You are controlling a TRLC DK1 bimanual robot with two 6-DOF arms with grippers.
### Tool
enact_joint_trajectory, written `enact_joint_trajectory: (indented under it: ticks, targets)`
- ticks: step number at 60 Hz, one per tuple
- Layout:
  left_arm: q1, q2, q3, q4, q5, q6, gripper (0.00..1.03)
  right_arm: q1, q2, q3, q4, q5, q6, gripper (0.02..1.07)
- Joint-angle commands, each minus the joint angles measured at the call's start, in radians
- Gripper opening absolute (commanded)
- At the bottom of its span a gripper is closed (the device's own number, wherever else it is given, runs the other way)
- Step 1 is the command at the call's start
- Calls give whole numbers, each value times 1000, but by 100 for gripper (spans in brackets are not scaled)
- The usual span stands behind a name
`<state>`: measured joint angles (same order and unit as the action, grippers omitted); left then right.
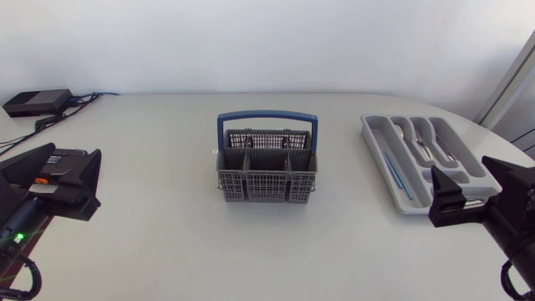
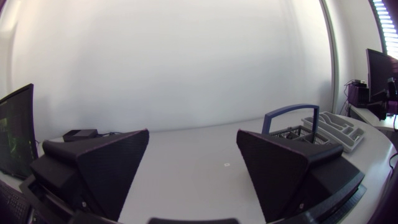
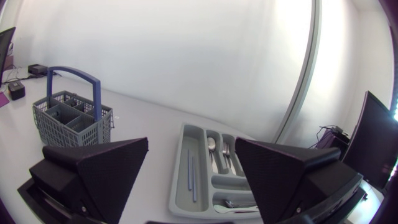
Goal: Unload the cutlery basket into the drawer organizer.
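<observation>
The grey cutlery basket (image 1: 267, 171) with a blue handle stands upright mid-table; I see no cutlery in its compartments. The grey drawer organizer (image 1: 378, 138) lies to its right and holds spoons (image 1: 407, 134), forks (image 1: 435, 146) and thin blue sticks (image 1: 399, 174). My left gripper (image 1: 90, 184) is open and empty at the table's left side, far from the basket (image 2: 292, 129). My right gripper (image 1: 436, 199) hangs open and empty over the organizer's near end. The right wrist view shows the organizer (image 3: 177, 168) just ahead of its fingers, with the basket (image 3: 71, 118) off to one side.
A black box (image 1: 38, 102) with cables sits at the table's back left corner. The table edge curves in behind the organizer at the right. Bare white tabletop (image 1: 159, 167) lies between my left gripper and the basket.
</observation>
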<state>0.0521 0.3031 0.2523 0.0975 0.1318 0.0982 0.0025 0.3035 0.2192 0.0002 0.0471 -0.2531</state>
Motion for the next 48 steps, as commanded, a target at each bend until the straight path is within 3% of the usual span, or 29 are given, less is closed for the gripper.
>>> enact_joint_trajectory:
  ticks: [1, 31, 48]
  targets:
    - [-12, -47, -51, -12, -20, -36, 99, -5, -46, -48, -3, -10, 64, 103]
    - [-52, -300, -250, -97, -131, -98, 99, -3, -301, -217, 0, -47, 251, 103]
    - [-52, -303, -252, -97, -132, -98, 99, -2, -303, -219, 0, -47, 253, 103]
